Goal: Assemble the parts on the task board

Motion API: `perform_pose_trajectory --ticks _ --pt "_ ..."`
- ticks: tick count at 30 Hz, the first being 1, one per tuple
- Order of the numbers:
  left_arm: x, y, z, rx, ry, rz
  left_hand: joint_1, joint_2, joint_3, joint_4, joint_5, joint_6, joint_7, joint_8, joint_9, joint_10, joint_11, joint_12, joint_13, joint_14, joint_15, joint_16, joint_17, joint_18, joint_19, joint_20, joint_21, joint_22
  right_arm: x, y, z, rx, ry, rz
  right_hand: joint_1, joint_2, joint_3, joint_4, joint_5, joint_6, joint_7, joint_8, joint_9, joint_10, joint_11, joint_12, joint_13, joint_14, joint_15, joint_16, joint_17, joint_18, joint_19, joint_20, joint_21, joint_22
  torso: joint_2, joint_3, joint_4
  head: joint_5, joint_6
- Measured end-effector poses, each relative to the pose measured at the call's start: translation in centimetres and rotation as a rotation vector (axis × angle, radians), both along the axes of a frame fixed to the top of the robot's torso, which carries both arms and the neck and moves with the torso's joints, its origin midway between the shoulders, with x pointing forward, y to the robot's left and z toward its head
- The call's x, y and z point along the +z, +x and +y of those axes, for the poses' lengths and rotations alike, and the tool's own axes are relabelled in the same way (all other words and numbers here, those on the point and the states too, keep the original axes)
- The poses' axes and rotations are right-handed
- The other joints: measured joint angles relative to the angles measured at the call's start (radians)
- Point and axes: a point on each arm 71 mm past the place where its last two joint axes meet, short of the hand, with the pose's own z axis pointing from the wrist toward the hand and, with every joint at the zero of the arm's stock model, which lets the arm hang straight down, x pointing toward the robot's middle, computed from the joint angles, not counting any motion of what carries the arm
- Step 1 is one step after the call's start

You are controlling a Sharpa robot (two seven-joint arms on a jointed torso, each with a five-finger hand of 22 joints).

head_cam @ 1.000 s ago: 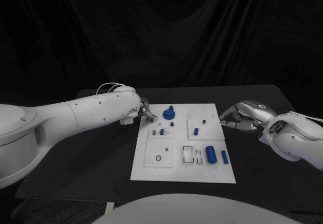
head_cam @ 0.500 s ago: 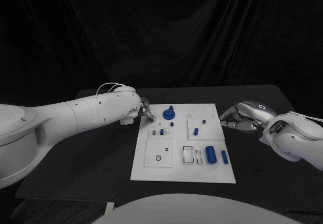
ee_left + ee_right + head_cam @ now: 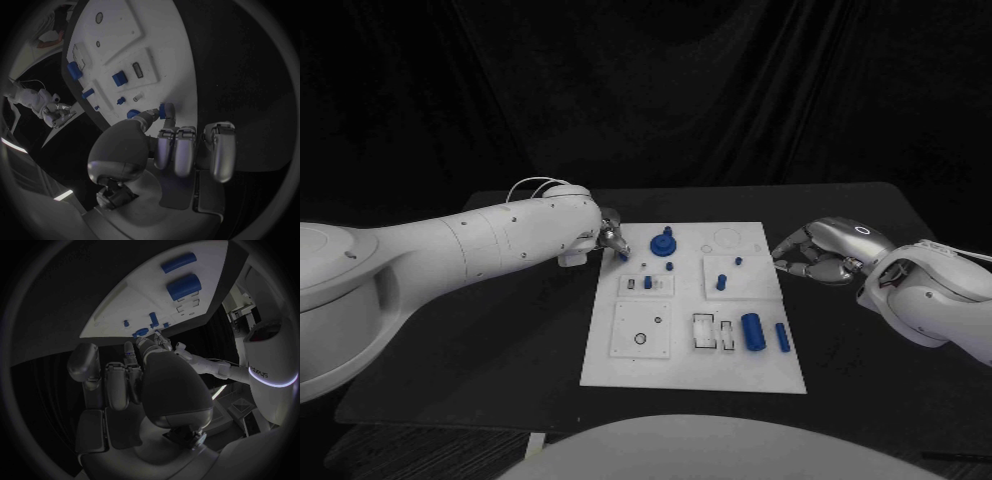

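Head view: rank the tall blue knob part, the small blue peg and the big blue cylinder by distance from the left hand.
From the left hand:
1. Tall blue knob part, at the board's far edge beside the hand.
2. Small blue peg, mid-board, toward the right.
3. Big blue cylinder, near right part of the board.

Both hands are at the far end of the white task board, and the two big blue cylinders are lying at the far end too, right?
Not quite. The left hand and right hand do flank the white task board's far end, but the two large blue cylinders lie near its close end, as the head view shows.
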Motion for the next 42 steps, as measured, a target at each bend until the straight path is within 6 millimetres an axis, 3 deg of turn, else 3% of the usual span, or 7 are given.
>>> perform_pose_trajectory --ticks 6,17,26,34,36,38,42 --pt "0.1 -0.3 0.2 -0.003 -0.013 -0.008 -0.028 -0.028 0.087 -0.030 0.045 0.006 0.005 0.001 0.023 0.000 0.000 0.000 0.000 0.000 0.000 0.000 0.000 0.000 0.000 0.000 0.000 0.000 0.0 0.0 -0.1 -0.004 -0.003 0.004 0.009 0.001 0.007 -0.007 0.011 0.000 0.000 -0.004 0.000 0.000 0.000 -0.004 0.001 0.000 0.000 -0.002 0.000 0.000 0.000 0.000 -0.006 0.000 0.000 0.0003 0.0004 -0.001 0.000" --pt "0.9 -2.4 1.1 0.025 -0.080 0.004 -0.048 -0.041 0.125 -0.043 0.046 0.011 0.003 0.001 0.033 0.000 0.000 0.000 0.000 0.000 0.000 0.000 0.000 0.000 0.000 0.000 0.000 0.000 0.0 -0.2 -0.6 -0.019 -0.008 0.009 0.010 0.003 0.011 -0.011 0.026 -0.005 0.005 -0.009 -0.003 0.000 0.000 -0.005 0.001 -0.001 0.001 -0.002 0.000 0.000 0.000 0.000 -0.006 0.000 0.000 0.0006 0.0009 -0.002 0.000" --pt "2.0 -4.5 0.4 0.036 -0.133 0.036 -0.068 -0.035 0.139 -0.044 0.015 0.011 0.004 0.004 0.036 0.000 0.000 0.000 0.000 0.000 0.000 0.000 0.000 0.000 0.000 0.000 -0.005 0.000 0.0 -0.2 -0.8 -0.028 -0.009 0.010 0.010 0.002 0.011 -0.011 0.026 -0.005 0.005 -0.009 -0.003 0.000 0.000 -0.004 0.001 -0.002 0.002 -0.002 0.000 0.000 0.000 0.000 -0.006 0.000 -0.001 0.0011 0.0011 0.003 0.000" --pt "2.1 -5.2 0.2 0.056 -0.138 0.052 -0.070 -0.032 0.143 -0.040 0.013 0.007 0.000 0.004 0.036 0.000 0.000 0.000 0.000 0.000 0.000 0.000 0.000 0.000 0.000 0.000 -0.006 0.000 0.0 -0.2 -0.9 -0.032 -0.010 0.011 0.010 0.002 0.014 -0.014 0.031 -0.005 0.005 -0.009 -0.003 0.000 0.000 -0.003 0.001 -0.002 0.002 -0.002 0.000 0.000 0.000 0.000 -0.006 0.000 0.000 -0.0002 -0.0001 0.005 0.000" --pt "2.1 -5.2 0.2 0.061 -0.136 0.055 -0.074 -0.029 0.146 -0.037 0.001 0.007 0.000 0.004 0.036 0.000 0.000 0.000 0.000 0.000 0.000 0.000 0.000 0.000 0.000 0.000 -0.006 0.000 0.0 -0.2 -0.9 -0.033 -0.010 0.011 0.010 0.002 0.014 -0.014 0.031 -0.005 0.005 -0.009 -0.003 0.000 0.000 -0.003 0.001 -0.002 0.002 -0.002 0.000 0.000 0.000 0.000 -0.006 0.000 0.000 -0.0003 -0.0002 0.007 0.000" --pt "2.0 -5.2 0.1 0.064 -0.134 0.059 -0.080 -0.023 0.144 -0.032 -0.036 0.007 0.000 0.004 0.036 0.000 0.000 0.000 0.000 0.000 0.000 0.000 0.000 0.000 0.000 0.000 -0.006 0.000 0.0 -0.2 -0.9 -0.033 -0.010 0.011 0.010 0.002 0.014 -0.014 0.031 -0.005 0.005 -0.009 -0.003 0.000 0.000 -0.003 0.001 -0.002 0.002 -0.002 0.000 0.000 0.000 0.000 -0.006 0.000 0.000 -0.0004 -0.0002 0.008 0.000" --pt "1.6 -5.4 -0.2 0.066 -0.131 0.070 -0.080 -0.023 0.143 -0.028 -0.063 0.006 -0.001 0.004 0.038 0.000 0.000 0.000 0.000 0.000 0.000 0.000 0.000 0.000 0.000 0.000 -0.010 0.000 -0.1 -0.2 -0.9 -0.033 -0.010 0.011 0.014 -0.002 0.014 -0.014 0.030 -0.005 0.005 -0.009 -0.003 0.000 0.000 -0.003 0.001 -0.002 0.002 -0.002 0.000 0.000 0.000 0.000 -0.006 -0.001 0.000 -0.0006 -0.0003 0.008 0.000"
